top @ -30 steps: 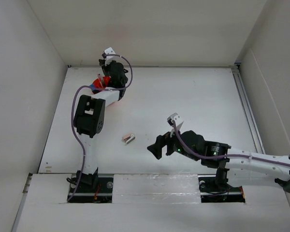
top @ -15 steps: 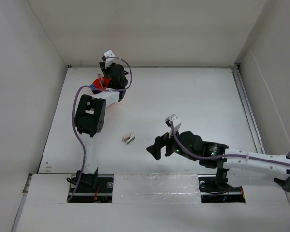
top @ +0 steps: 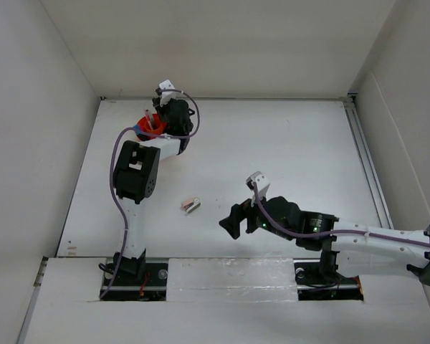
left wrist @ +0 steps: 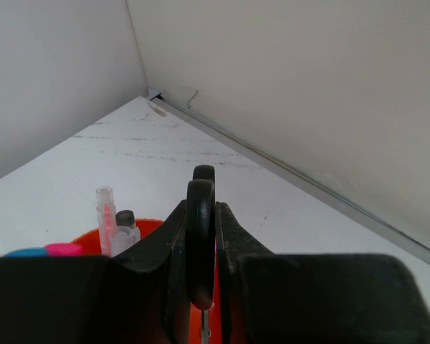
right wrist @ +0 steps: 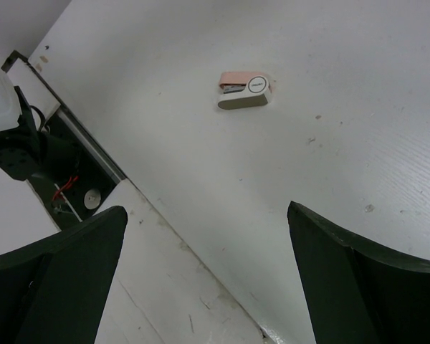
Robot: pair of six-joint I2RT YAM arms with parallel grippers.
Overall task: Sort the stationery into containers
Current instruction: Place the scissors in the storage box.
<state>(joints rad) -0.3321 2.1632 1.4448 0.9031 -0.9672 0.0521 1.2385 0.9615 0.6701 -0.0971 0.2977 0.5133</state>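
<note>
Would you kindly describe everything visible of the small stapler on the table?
The stapler is small: a pinkish-beige upper arm, a pale grey base and a round silvery disc at the hinge end, seemingly plastic, with metal showing at the mouth. It seems to lie on its side on the white table, touched by nothing else; the open right hand hovers clear of it.

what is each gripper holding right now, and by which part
The left gripper is shut on the black scissors, clamped on the handle loops, which sit edge-on between its fingers. The right gripper is open and holds nothing.
</note>
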